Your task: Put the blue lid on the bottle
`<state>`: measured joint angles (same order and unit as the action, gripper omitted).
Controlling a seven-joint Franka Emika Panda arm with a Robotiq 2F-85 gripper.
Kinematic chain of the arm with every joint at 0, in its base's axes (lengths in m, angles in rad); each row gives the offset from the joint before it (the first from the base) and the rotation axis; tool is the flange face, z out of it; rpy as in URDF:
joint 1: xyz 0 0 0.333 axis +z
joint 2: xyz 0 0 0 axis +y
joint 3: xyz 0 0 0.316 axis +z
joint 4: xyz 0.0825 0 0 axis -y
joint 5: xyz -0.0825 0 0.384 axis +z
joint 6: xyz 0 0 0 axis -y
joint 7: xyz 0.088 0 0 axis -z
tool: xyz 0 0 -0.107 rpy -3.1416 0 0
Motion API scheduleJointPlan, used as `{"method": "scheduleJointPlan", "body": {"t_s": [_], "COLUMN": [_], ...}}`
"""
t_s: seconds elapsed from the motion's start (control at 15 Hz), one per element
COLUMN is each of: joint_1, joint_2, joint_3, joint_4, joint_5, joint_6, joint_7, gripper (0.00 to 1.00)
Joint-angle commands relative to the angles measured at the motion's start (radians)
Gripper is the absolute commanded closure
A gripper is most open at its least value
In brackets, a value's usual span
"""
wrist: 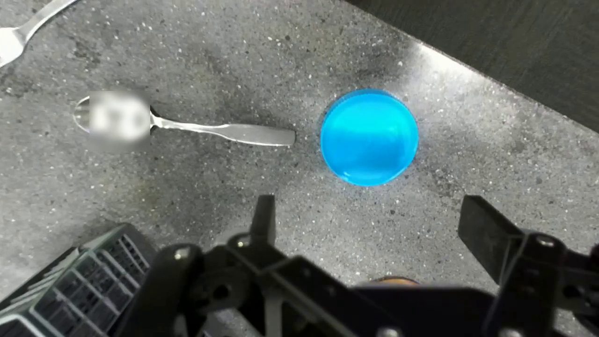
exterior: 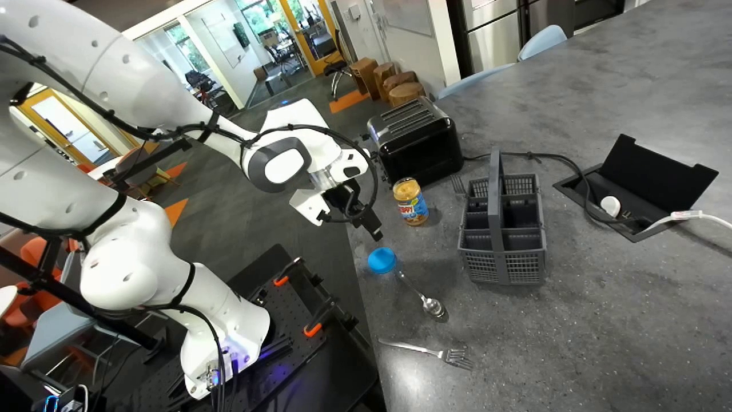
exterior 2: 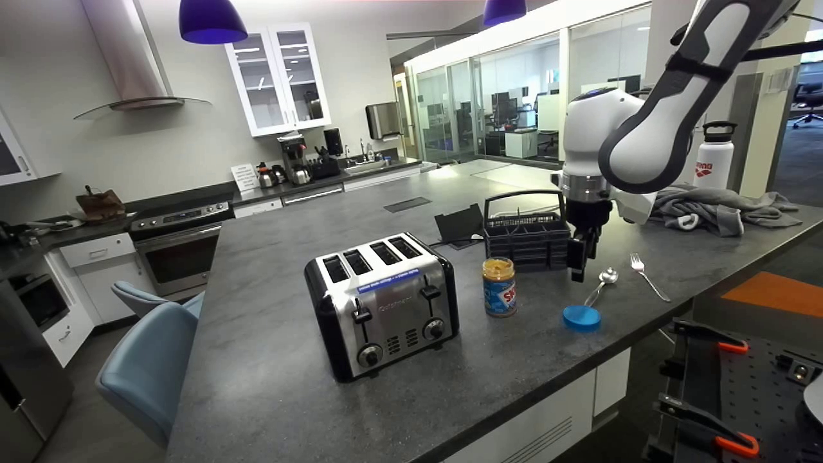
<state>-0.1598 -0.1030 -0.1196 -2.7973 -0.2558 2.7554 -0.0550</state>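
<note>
The blue lid (exterior: 382, 260) lies flat on the grey table near its edge; it also shows in an exterior view (exterior 2: 582, 317) and in the wrist view (wrist: 369, 137). The bottle (exterior: 411, 201), an open peanut butter jar with a blue label, stands upright without a lid; it also shows in an exterior view (exterior 2: 499, 287). In the wrist view only a sliver of the bottle (wrist: 395, 280) shows behind the gripper body. My gripper (wrist: 368, 206) (exterior: 376, 230) is open and empty above the table, its fingers spread wider than the lid. It points down between lid and bottle.
A spoon (exterior: 433, 307) lies with its handle end close to the lid, and a fork (exterior: 456, 358) lies farther off. A dark grey cutlery basket (exterior: 503, 263) stands beside the bottle. A toaster (exterior 2: 386, 302) stands on the bottle's far side. The table edge (wrist: 468, 70) runs near the lid.
</note>
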Motion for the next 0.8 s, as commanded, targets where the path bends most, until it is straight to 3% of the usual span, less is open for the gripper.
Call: {"method": "scheduleJointPlan", "body": {"t_s": [0.0, 0.13, 0.47, 0.73], "joint_1": [0.001, 0.002, 0.008, 0.047], "joint_2": [0.008, 0.014, 0.072, 0.129], "joint_3": [0.0, 0.0, 0.005, 0.012], "joint_4": [0.003, 0.006, 0.008, 0.007], "joint_5": [0.002, 0.002, 0.022, 0.234], "joint_6": [-0.003, -0.003, 0.136, 0.189], "joint_7": [-0.003, -0.003, 0.049, -0.061], "gripper": [0.0, 0.0, 0.0, 0.0]}}
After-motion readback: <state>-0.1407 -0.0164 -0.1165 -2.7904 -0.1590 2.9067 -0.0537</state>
